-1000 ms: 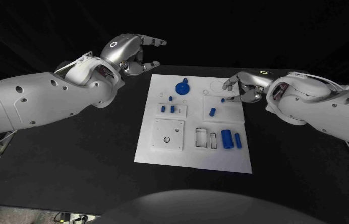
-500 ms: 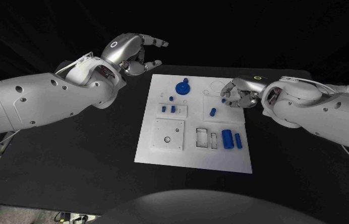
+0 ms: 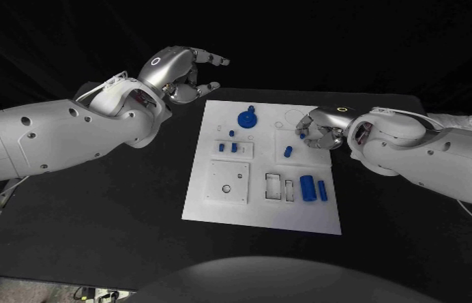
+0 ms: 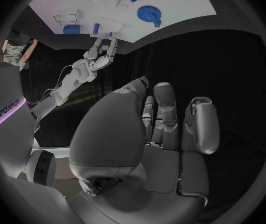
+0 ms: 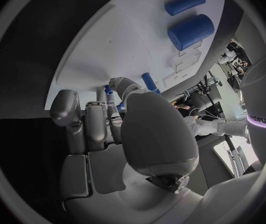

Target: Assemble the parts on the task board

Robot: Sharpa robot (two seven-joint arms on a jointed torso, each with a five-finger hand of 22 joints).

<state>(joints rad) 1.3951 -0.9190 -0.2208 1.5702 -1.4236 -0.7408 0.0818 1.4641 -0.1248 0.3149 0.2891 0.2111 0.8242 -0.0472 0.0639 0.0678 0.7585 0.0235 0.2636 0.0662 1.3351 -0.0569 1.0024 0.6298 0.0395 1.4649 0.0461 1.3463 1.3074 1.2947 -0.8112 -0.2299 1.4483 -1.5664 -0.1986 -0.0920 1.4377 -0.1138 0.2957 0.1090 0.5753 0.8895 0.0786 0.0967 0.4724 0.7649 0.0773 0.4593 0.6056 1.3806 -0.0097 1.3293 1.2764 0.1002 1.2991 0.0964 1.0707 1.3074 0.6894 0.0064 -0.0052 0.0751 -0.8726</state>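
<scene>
1. i see the right robot hand (image 3: 316, 130) low over the far right part of the task board (image 3: 228, 205), fingers curled at a small blue peg (image 3: 301, 136); i cannot tell whether it grips it.
2. the left robot hand (image 3: 185, 75) hovers off the board's far left corner, fingers apart, holding nothing.
3. i judge this the pick-up step; next i would secure the peg and lift straight, clear of the blue gear (image 3: 247, 118).

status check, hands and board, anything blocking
Left hand open, raised beside the task board's far corner. Right hand over the board's right edge, fingers curled at a small blue part; grip unclear. Nothing blocking.
</scene>
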